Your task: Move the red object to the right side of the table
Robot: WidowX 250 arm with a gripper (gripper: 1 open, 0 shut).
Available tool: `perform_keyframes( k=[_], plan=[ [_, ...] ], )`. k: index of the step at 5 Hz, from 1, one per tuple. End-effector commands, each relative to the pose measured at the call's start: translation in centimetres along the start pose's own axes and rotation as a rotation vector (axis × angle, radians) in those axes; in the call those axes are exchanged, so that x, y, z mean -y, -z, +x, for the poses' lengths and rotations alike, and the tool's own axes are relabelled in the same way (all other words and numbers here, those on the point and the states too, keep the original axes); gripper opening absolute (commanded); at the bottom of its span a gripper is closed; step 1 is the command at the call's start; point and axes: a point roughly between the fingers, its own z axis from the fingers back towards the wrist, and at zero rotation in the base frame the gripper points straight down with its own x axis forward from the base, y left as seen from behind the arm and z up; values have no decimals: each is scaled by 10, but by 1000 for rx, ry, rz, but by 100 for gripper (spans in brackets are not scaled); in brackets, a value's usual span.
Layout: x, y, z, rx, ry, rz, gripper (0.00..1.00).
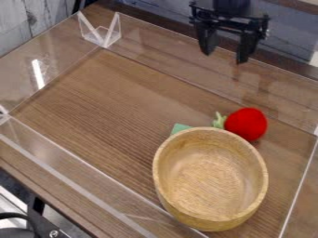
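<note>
The red object (pixel 247 123) is a small round ball with a green leaf piece at its left. It lies on the brown wood-grain table (pixel 112 102) at the right side, just behind the rim of the wooden bowl. My gripper (pixel 226 46) hangs high at the back, well above and to the left of the ball. Its dark fingers (pixel 207 39) stand apart, open, with nothing between them.
A large light wooden bowl (pixel 210 178) sits at the front right, next to the ball. Low clear acrylic walls (pixel 37 139) border the tabletop, with a folded clear piece (pixel 99 31) at the back left corner.
</note>
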Motion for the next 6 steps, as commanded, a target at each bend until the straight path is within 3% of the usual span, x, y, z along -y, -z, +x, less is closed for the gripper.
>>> perform_keyframes(
  k=[1, 3, 4, 5, 6],
  plan=[
    [-9, -22, 15, 88, 16, 17, 100],
    [-13, 4, 17, 69, 7, 36, 100],
    [-23, 11, 10, 72, -11, 52, 100],
    [-43, 10, 9, 103, 9, 63, 100],
    [-67, 5, 6, 139, 17, 84, 0]
  ],
)
